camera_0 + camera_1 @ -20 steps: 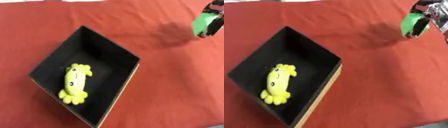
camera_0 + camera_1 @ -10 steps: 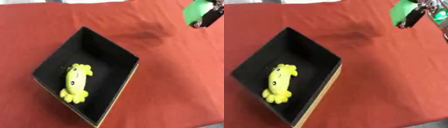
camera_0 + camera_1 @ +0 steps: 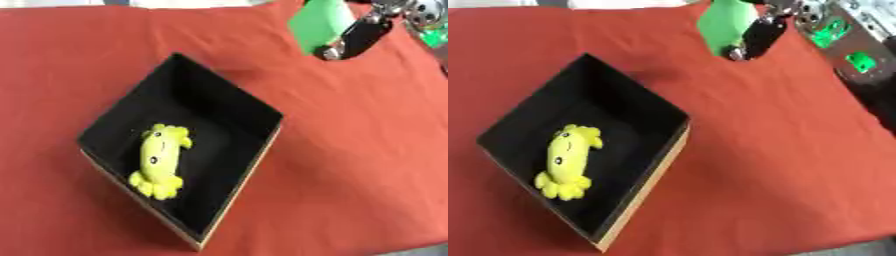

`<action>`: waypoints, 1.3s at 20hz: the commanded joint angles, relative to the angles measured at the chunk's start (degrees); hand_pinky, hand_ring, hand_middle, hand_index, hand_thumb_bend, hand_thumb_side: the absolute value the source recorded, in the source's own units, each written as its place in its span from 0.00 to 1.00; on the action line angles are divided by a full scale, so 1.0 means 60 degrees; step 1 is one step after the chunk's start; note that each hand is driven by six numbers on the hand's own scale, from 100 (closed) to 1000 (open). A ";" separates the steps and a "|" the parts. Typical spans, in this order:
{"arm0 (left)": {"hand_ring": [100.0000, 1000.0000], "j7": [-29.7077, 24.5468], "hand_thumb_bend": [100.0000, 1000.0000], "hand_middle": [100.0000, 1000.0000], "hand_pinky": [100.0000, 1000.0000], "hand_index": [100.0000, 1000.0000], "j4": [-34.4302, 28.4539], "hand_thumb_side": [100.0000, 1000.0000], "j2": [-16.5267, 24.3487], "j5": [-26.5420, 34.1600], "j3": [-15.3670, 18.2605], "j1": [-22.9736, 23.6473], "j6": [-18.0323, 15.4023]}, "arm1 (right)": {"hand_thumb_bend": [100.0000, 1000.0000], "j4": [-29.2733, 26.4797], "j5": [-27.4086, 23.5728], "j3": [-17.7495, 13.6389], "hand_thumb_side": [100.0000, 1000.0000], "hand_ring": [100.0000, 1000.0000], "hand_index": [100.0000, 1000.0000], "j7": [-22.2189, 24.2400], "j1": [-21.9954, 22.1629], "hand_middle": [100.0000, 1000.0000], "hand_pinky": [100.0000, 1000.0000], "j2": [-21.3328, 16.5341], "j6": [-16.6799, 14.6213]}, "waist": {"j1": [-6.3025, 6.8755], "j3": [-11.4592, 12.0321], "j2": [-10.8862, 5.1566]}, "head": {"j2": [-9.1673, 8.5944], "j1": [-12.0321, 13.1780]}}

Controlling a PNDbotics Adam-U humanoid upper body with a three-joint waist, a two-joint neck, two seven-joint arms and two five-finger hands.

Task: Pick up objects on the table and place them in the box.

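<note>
Yellow plush toy (image 3: 159, 161) already lies inside black box (image 3: 229, 98) — one item done. Right hand (image 3: 360, 36) at upper right, fingers curled round green object (image 3: 318, 24), held above red tabletop (image 3: 367, 150) beyond box's far corner — not yet placed. Left hand unseen.

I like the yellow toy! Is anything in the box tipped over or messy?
Nothing stands out. The yellow toy lies flat inside the black box, which sits askew on the red cloth. The right hand holds a green object above the cloth.

Twin head views, steeply downward.
</note>
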 commanded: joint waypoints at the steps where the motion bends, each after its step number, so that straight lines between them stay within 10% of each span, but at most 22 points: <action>1: 0.83 -0.0022 0.00 0.67 0.48 0.78 -0.0141 0.38 0.0155 0.0030 0.0066 -0.0041 -0.0010 | 0.03 -0.0711 0.0002 0.0254 0.00 0.54 0.48 0.0742 -0.0676 0.40 0.62 0.0523 -0.0925 | 0.0006 -0.0051 -0.0276 | 0.0117 0.0120; 8: 0.83 -0.0047 0.00 0.67 0.48 0.78 -0.0141 0.39 0.0073 0.0063 0.0049 -0.0012 -0.0009 | 0.06 -0.0774 0.0625 0.0888 0.00 0.55 0.48 0.1730 -0.1731 0.40 0.61 0.2212 -0.1438 | 0.0009 -0.0286 -0.0453 | 0.0233 0.0199; 26: 0.83 -0.0106 0.00 0.67 0.48 0.78 -0.0141 0.40 -0.0019 0.0133 0.0031 -0.0022 -0.0009 | 0.12 -0.0774 0.2820 0.2163 0.00 0.61 0.55 0.2233 -0.0817 0.46 0.64 0.3260 -0.1078 | -0.0021 -0.0181 -0.0453 | 0.0204 0.0072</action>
